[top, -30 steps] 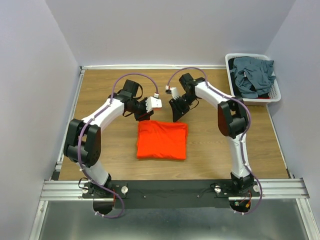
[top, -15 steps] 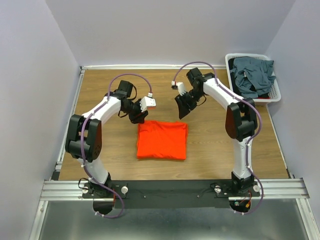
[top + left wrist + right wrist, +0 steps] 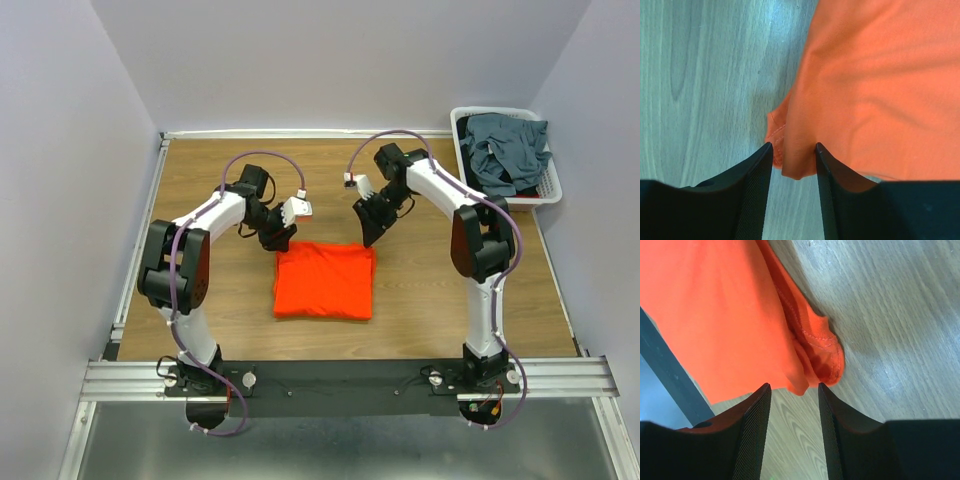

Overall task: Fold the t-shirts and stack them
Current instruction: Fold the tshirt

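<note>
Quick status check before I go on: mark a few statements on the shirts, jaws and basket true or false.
1. The orange shirt lies folded on the table. True.
2. The left jaws straddle one of its far corners. True.
3. The basket is empty. False: grey shirts are piled in it.
4. The right jaws hang over the basket. False: they straddle the orange shirt's other far corner.

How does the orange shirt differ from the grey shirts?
The orange shirt is folded into a flat rectangle; the grey shirts are crumpled in a heap. The orange shirt lies on the table; the grey shirts sit in the basket. Both are plain cloth, with no print showing.
</note>
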Available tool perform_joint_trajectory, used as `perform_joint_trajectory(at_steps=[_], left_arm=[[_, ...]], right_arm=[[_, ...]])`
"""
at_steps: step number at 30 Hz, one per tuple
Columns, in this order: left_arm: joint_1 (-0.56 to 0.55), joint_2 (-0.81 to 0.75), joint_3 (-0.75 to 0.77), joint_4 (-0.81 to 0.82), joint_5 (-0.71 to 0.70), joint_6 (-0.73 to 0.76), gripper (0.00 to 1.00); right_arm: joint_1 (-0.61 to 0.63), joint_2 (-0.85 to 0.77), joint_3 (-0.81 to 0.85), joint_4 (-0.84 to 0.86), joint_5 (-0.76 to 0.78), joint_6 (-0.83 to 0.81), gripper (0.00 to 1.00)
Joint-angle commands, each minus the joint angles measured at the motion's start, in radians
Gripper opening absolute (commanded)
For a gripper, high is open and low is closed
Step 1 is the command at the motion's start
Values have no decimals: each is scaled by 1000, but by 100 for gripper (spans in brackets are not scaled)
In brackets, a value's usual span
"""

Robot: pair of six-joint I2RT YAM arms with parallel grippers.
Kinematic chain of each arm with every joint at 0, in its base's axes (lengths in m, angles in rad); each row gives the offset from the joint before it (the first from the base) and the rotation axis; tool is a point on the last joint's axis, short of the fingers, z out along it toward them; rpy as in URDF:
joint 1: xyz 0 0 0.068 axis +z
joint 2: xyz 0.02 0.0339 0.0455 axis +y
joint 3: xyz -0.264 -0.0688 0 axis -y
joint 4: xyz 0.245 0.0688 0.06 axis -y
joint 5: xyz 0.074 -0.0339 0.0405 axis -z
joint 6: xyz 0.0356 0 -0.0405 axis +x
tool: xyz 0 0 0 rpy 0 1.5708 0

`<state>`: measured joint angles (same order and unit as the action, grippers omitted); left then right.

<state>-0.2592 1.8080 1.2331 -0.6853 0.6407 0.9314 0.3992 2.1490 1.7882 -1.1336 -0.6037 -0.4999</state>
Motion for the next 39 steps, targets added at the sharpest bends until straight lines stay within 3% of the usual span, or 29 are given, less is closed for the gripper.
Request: perform_joint_trajectory(at_steps=[1, 8, 10, 11, 12, 15, 17, 18, 23, 39], left_arm=[[0, 25, 26, -13, 36, 4, 47], [0, 39, 37, -11, 36, 3, 41], [0, 45, 37, -10, 36, 4, 36], [0, 45, 35, -10, 36, 4, 33], [0, 48, 35, -10, 36, 6, 29], [1, 50, 28, -2, 28, 4, 13], [8, 53, 23, 6, 17, 1, 1], [18, 60, 22, 13, 10, 0, 0], [60, 89, 46, 1, -4, 15, 0], [78, 125, 117, -29, 7, 9, 0]], right_arm=[[6, 34, -12, -31, -27, -26, 50], [4, 60, -3, -28, -19, -23, 45], [4, 60, -7, -23, -4, -28, 40], [4, 57, -9, -17, -4, -29, 35], [4, 51, -9, -15, -1, -28, 23], [4, 20, 0, -15, 7, -19, 1], [4, -9, -3, -17, 24, -17, 1], [3, -41, -7, -18, 48, -17, 1], [-54, -71, -55, -14, 93, -46, 1], [-79, 138, 11, 156, 111, 58, 1]])
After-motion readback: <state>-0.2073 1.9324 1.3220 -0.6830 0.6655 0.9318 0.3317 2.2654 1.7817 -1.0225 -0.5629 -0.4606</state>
